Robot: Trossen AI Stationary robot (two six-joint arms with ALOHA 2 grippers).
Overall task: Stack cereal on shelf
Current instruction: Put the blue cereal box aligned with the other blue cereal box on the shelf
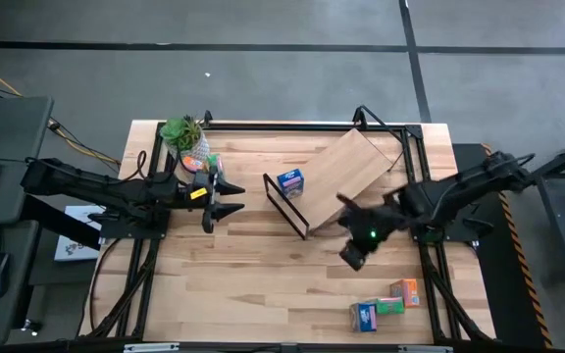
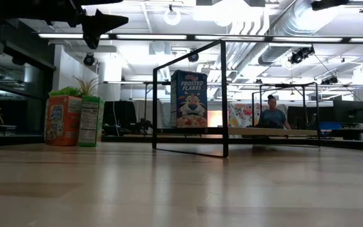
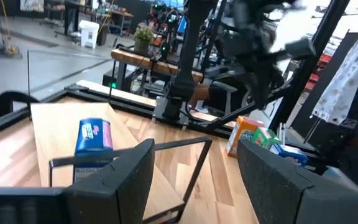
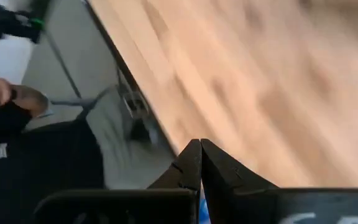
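Currently one blue cereal box [image 1: 289,182] is stood on the shelf [image 1: 346,175]; three remain by the table's near edge. Right gripper [image 1: 352,257], fingers pressed together and empty, should be opened before descent. Left gripper [image 1: 214,201] is parked spread.

This is looking like a robotics lab in an open office hall. Exposed ducts [image 2: 276,28] and strip lights [image 2: 169,36] are running across the ceiling at the top of the low view, a person [image 2: 273,115] is sitting among monitors [image 2: 347,111] at right, and more workbenches [image 3: 143,61] are standing at the upper left of the left wrist view.
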